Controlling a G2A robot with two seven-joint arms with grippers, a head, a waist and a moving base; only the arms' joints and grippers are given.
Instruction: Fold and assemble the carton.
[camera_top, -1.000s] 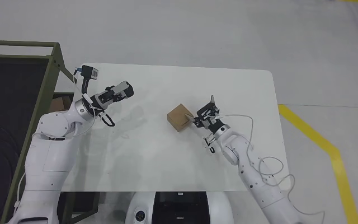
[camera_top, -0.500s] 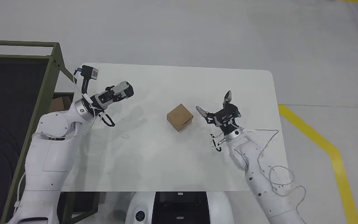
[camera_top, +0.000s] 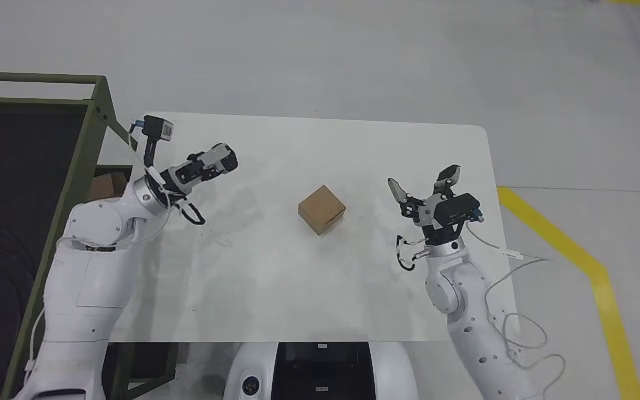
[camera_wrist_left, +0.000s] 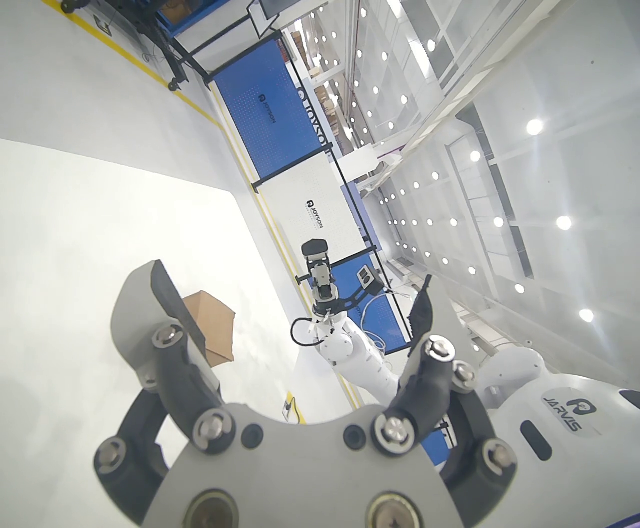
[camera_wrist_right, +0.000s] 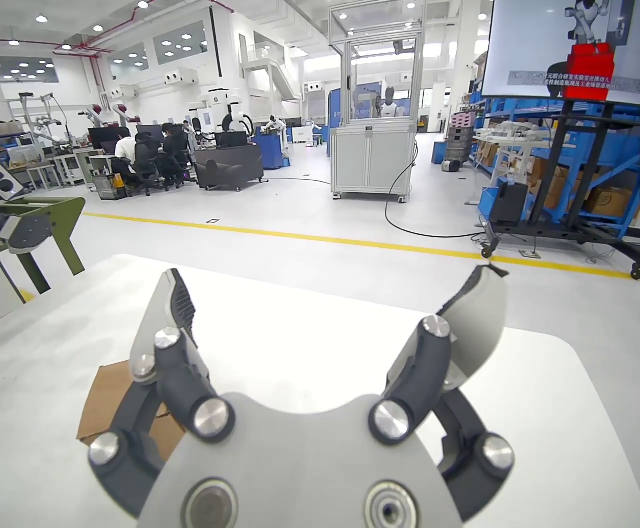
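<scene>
the carton (camera_top: 322, 209) sits boxed up, well apart from the left gripper (camera_wrist_left: 290, 279) and right gripper (camera_wrist_right: 330, 276), both with fingers apart, so assembly looks finished and the next move seems only a check.

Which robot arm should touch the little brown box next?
Probably the left, narrowly. Both open tools sit similarly far from the brown cardboard carton, but the left tool points roughly toward it, while the right tool points off beside it.
</scene>
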